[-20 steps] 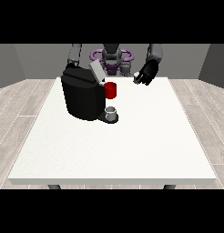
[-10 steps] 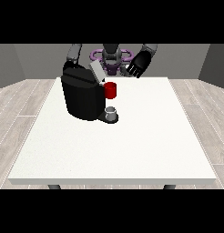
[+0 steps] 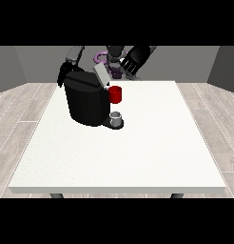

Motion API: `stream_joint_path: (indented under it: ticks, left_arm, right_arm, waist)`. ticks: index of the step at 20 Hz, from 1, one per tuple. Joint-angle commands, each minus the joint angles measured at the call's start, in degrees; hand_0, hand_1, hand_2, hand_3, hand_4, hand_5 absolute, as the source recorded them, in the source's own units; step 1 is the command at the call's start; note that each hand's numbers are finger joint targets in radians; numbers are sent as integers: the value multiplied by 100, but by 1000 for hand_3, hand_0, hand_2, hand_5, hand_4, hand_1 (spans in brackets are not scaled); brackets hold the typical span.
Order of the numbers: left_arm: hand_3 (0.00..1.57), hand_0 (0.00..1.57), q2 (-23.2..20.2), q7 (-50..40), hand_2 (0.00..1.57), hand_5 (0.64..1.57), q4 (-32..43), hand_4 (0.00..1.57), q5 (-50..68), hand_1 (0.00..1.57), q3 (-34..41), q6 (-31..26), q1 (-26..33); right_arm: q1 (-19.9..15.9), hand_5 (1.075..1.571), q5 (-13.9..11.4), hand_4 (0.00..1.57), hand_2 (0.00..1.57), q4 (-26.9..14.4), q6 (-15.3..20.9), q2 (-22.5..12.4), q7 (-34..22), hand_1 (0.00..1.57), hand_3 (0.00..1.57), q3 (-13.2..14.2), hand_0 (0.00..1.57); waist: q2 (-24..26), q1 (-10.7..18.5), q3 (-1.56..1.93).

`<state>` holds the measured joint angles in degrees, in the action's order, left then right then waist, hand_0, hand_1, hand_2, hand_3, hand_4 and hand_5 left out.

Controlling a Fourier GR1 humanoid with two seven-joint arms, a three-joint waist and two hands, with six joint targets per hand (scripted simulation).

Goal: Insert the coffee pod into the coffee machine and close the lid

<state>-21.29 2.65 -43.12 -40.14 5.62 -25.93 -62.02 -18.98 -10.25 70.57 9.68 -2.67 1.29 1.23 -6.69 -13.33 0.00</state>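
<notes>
In the front view, a large white worktop (image 3: 138, 152) fills the middle of the frame, with pale plank flooring around it and grey walls behind. The robot's torso (image 3: 114, 57) is small at the top centre, just beyond the far edge of the worktop.

A black coffee machine (image 3: 85, 102) stands on the upper left part of the worktop. Its grey lid (image 3: 102, 76) is tilted up and open, slanting from the right side of the machine toward the upper left. A red thing at the machine (image 3: 115, 94) sits at the machine's right side, just under the raised lid. Below it, on the machine's dark base, stands a small grey thing (image 3: 116, 117); I cannot tell whether it is the coffee pod.

The hand at the view's right (image 3: 132, 61) hangs above the far edge of the worktop, to the upper right of the lid and apart from it. Its fingers (image 3: 127, 64) are spread and fairly straight, pointing down toward the worktop, and they hold nothing.

The hand at the view's left (image 3: 62, 76) shows only partly behind the upper left corner of the machine, its arm rising toward the top of the frame. How its fingers lie I cannot tell.
</notes>
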Motion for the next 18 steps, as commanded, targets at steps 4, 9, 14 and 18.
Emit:
stream_joint_path:
  ticks: [4, 9, 14, 18]
  left_arm:
    - [1251, 1225, -319, -118, 1279, 1571, 190, 482, -86, 1225, 167, 63, -474]
    - [1256, 1265, -492, 61, 1303, 1571, 324, 465, -72, 1265, 241, 17, -804]
    - [1238, 1207, -153, 82, 1280, 1571, 107, 475, -176, 1207, -14, 46, -780]
    - [1227, 1186, -447, 114, 1256, 1571, 377, 472, -117, 1186, 160, -162, -1106]
  right_arm:
    - [-128, 1571, 116, 186, 0, 265, -244, -177, -86, 0, 0, 41, 0]
    - [-598, 1571, 47, 60, 0, 418, -70, -142, -420, 0, 0, 53, 0]
    - [-636, 1571, 205, 0, 0, -143, 52, -254, 150, 0, 0, 473, 0]
    - [-717, 1571, 60, 186, 0, 22, 28, -176, -9, 0, 0, 223, 0]
  waist:
    - [-380, -352, 1]
    - [-713, -454, -1]
    - [-932, -51, 3]
    - [-1057, -275, 2]
